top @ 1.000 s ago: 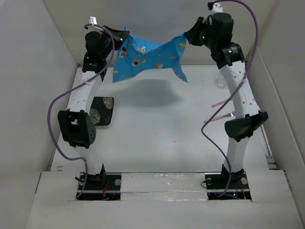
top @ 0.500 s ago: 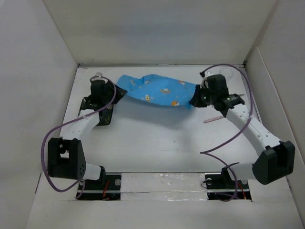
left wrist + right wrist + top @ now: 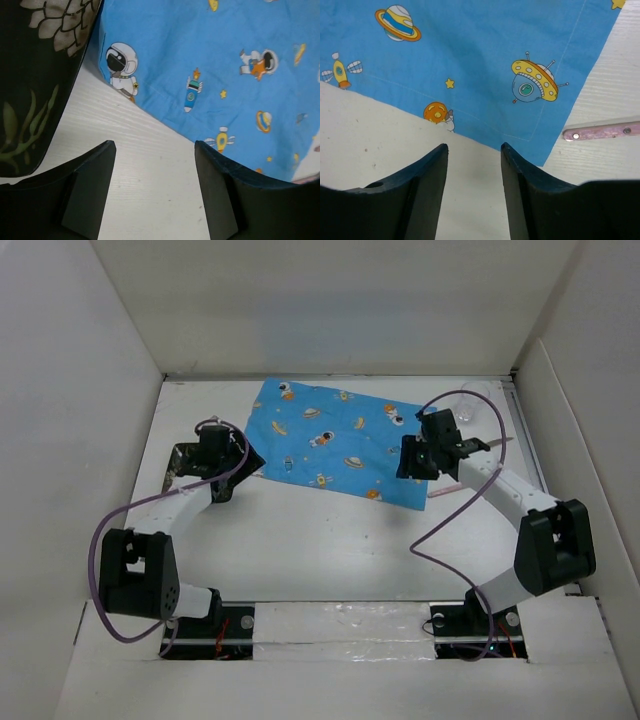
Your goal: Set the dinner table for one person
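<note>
The blue cartoon-printed mat (image 3: 330, 443) lies spread flat on the far half of the white dinner table (image 3: 330, 550). My left gripper (image 3: 243, 456) hovers low at the mat's near-left corner, open, with only bare tabletop between its fingers (image 3: 92, 185). In the left wrist view the mat (image 3: 225, 65) lies just beyond the left gripper (image 3: 155, 146). My right gripper (image 3: 409, 462) sits at the mat's near-right corner, also open and empty. The right wrist view shows the mat's edge (image 3: 470, 60) just ahead of the right gripper (image 3: 474, 148).
A black dish with a floral print (image 3: 188, 462) rests at the left, close to the mat's corner (image 3: 40, 75). A pink utensil handle (image 3: 602, 131) lies right of the mat (image 3: 441, 492). A clear glass (image 3: 478, 400) stands at the far right. White walls enclose the table.
The mat hung stretched in the air between both shut grippers, came down bunched, and now lies flat. Both grippers have opened and let go of its corners.
</note>
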`<state>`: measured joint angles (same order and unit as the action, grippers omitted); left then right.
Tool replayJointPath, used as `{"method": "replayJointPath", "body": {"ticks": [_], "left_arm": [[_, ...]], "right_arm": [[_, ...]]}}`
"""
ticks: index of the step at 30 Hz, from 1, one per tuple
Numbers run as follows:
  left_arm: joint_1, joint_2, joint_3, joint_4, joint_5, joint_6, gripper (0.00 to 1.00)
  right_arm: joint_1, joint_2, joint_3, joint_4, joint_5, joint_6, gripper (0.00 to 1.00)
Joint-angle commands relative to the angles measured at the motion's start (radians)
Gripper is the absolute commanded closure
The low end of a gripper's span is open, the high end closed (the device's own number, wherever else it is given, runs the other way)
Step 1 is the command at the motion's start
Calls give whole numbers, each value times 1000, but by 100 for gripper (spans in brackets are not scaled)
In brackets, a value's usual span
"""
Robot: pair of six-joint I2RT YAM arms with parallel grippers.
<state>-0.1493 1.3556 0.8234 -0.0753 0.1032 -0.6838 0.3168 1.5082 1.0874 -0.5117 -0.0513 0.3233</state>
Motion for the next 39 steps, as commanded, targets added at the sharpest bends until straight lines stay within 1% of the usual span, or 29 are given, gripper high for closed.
{"method": "replayJointPath", "body": {"ticks": [1, 2, 3, 4, 5, 6, 8, 11, 12, 13, 15, 18, 21, 23, 24, 25, 27, 30, 32, 36, 39], "left_arm": [[-58, 71, 81, -44, -138, 93, 38], [-103, 103, 107, -61, -163, 113, 38], [-125, 166, 135, -82, -186, 119, 38], [-145, 197, 185, -89, -238, 122, 38], [-162, 220, 201, -93, -261, 116, 39], [-171, 258, 210, -72, -275, 103, 39], [-171, 290, 217, -41, -278, 90, 39], [-171, 391, 270, -43, -280, 95, 39], [-171, 439, 287, -56, -264, 101, 39], [-171, 460, 315, -66, -263, 108, 39], [-171, 491, 322, -69, -261, 109, 39], [-171, 514, 322, -72, -237, 127, 38], [-171, 522, 313, -99, -197, 139, 45], [-171, 496, 290, -92, -175, 144, 60], [-171, 490, 272, -93, -154, 145, 72], [-171, 485, 266, -103, -143, 147, 90], [-171, 475, 255, -129, -120, 151, 100], [-171, 442, 211, -144, -109, 153, 100], [-171, 410, 169, -146, -63, 145, 100], [-171, 344, 103, -150, -4, 127, 100], [-180, 294, 53, -159, 6, 112, 100]], "right_arm": [[-13, 0, 51, 13, 11, 36, 50], [-13, 10, 55, 10, -13, 43, 55], [-13, 35, 57, 13, -21, 65, 71], [11, 43, 51, 22, -24, 72, 83], [21, 47, 37, 45, -19, 82, 93], [21, 56, 31, 56, -19, 100, 100], [51, 66, 25, 81, -28, 108, 100], [74, 72, 25, 93, -3, 122, 75], [74, 76, 20, 96, -2, 122, 59], [74, 93, 22, 96, -4, 120, 54], [74, 124, 35, 90, 1, 123, 47], [84, 179, 57, 85, 33, 128, 44], [93, 214, 74, 59, 90, 134, 43], [93, 210, 51, 64, 116, 140, 43], [93, 198, 40, 70, 123, 148, 43], [81, 193, 29, 73, 123, 154, 43], [65, 193, 20, 76, 119, 161, 43], [41, 205, 52, 70, 120, 155, 43], [16, 216, 77, 61, 116, 149, 43], [-34, 257, 181, 39, 119, 140, 43], [-80, 311, 245, 25, 116, 140, 43]]}}
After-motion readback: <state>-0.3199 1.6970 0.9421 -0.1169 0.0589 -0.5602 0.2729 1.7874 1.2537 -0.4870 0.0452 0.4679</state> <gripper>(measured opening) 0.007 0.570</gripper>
